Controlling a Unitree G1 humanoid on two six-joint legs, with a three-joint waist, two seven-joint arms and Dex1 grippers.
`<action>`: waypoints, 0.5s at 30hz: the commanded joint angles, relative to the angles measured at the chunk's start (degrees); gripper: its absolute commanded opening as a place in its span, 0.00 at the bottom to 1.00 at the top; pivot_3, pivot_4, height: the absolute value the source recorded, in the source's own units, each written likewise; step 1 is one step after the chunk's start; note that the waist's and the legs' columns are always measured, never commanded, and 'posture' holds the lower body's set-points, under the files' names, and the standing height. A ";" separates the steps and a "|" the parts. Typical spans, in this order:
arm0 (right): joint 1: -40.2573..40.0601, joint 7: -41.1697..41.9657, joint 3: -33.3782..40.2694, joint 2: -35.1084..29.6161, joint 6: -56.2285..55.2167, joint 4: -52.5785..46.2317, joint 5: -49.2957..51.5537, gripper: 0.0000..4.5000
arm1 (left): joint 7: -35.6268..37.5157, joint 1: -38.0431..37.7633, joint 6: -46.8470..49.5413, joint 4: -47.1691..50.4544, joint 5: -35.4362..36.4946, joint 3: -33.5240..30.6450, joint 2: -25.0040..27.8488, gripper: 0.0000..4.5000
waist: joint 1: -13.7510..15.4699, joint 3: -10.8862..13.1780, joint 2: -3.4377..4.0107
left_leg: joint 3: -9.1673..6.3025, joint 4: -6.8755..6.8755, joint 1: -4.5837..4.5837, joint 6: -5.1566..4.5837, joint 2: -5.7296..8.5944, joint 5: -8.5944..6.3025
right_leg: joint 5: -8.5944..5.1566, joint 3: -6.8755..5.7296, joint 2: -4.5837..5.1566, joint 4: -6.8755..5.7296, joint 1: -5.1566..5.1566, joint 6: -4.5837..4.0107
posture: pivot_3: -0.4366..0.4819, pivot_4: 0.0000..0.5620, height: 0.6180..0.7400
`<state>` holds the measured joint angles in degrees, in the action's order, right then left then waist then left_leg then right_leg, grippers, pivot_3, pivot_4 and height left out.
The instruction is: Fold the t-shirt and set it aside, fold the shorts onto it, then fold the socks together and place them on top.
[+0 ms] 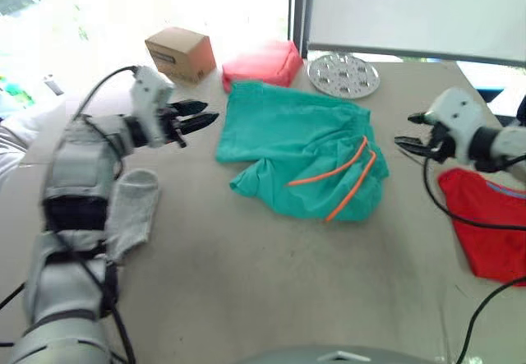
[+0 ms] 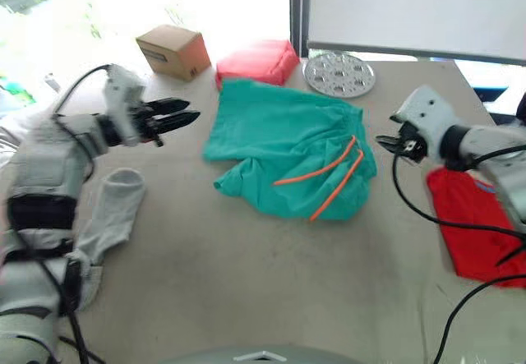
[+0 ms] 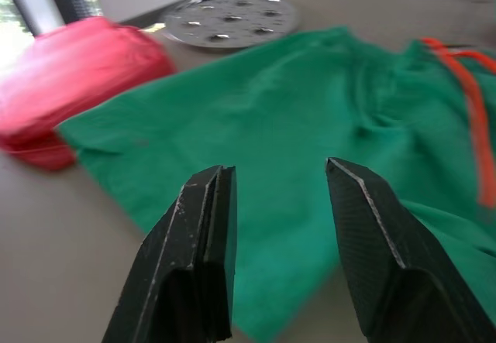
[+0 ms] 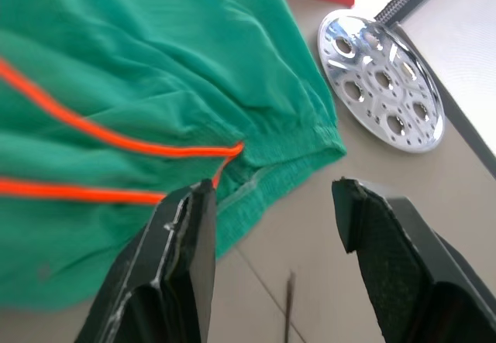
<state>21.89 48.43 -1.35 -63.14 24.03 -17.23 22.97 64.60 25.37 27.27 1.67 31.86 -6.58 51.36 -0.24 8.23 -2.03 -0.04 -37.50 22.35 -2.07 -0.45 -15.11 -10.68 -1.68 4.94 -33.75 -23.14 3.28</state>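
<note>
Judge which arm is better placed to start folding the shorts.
Roughly even, slight edge to the right. Both grippers, left and right, hover open beside the crumpled shorts, but the right one sits by the waistband corner with the orange drawstring.

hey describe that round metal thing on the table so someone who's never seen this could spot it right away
At the table's far edge, below the white board, lies a flat round metal plate. It sits just beyond the green shorts, beside the pink pouch. It alone is shiny silver and dotted with round holes.

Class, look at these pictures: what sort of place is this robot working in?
Probably a lab or test room by a window: a plain table holds staged laundry, teal shorts and a red t-shirt, beside a cardboard box.
</note>
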 commanded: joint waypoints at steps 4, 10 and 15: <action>-1.90 3.07 -6.91 1.69 -15.31 2.56 -14.80 0.57 | -4.93 -13.06 -3.00 19.49 -3.99 3.94 -3.24 0.45 | 0.30 0.07 0.19 | 0.14 0.02 -0.60 0.02 -0.01 -0.02 | -0.27 0.09 0.08 0.08 0.45 0.07 | 0.48 0.27 0.99; 4.62 5.45 -15.21 5.19 -24.50 13.42 -28.30 0.57 | -11.55 -14.73 -9.27 16.33 -15.48 12.34 -9.58 0.45 | 1.14 0.11 0.21 | 0.18 0.04 -0.44 0.02 0.15 0.01 | -0.09 0.15 -0.07 -0.04 0.33 -0.17 | 0.48 0.27 0.99; 11.48 6.29 -21.60 8.23 -28.47 22.93 -39.40 0.57 | -12.86 -13.05 -11.66 12.80 -19.02 15.37 -13.02 0.45 | 1.01 0.08 0.21 | 0.44 0.04 -0.47 0.01 0.21 0.00 | -0.11 0.12 -0.09 -0.02 0.38 -0.18 | 0.48 0.27 0.99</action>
<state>31.47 54.65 -22.06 -55.43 -2.52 3.66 -12.94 52.16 11.06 17.43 13.99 13.54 8.79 38.83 0.77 8.31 -1.82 0.43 -37.45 21.87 -2.06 -0.25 -15.11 -10.79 -1.55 4.85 -33.77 -22.76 3.10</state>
